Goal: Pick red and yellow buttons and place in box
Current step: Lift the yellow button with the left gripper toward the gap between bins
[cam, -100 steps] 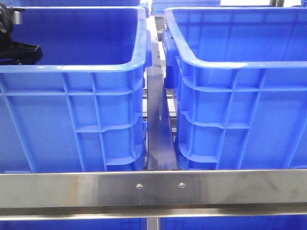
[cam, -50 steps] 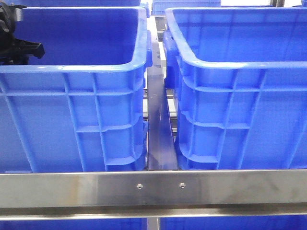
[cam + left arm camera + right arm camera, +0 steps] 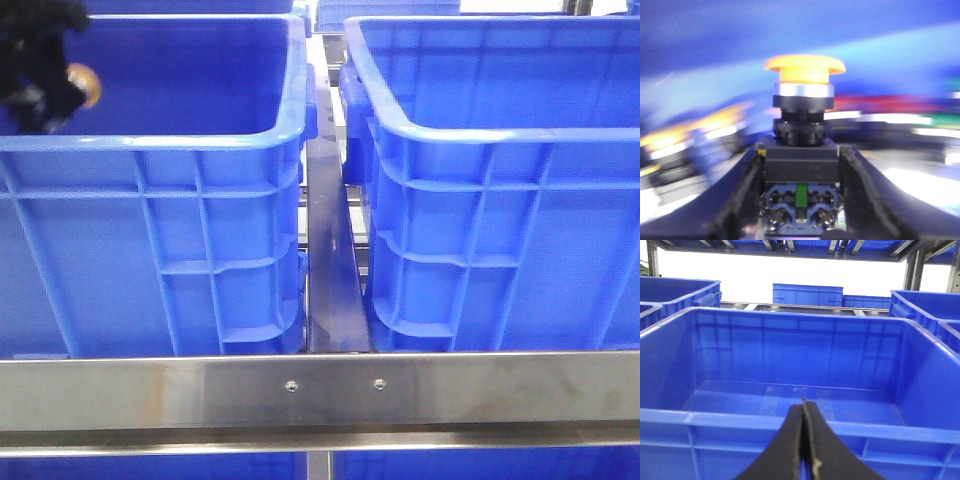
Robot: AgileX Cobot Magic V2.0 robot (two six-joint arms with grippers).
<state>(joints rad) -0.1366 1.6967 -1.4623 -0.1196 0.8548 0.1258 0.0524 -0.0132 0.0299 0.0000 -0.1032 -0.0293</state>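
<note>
My left gripper (image 3: 45,95) is inside the left blue box (image 3: 200,140) at its far left, shut on a yellow button (image 3: 84,86). In the left wrist view the yellow button (image 3: 804,70) stands upright with its black body clamped between my fingers (image 3: 747,190); the background there is blurred, with streaks of yellow, red and green. My right gripper (image 3: 803,407) is shut and empty, in front of the near wall of an empty blue box (image 3: 800,425). No red button is clearly visible.
The right blue box (image 3: 500,130) stands beside the left one with a narrow metal rail (image 3: 330,260) between them. A steel bar (image 3: 320,395) runs across the front. More blue boxes (image 3: 807,294) stand behind on a rack.
My left gripper has risen inside the left box, and the yellow button now shows in its grip above the box rim; before only the black gripper was visible.
</note>
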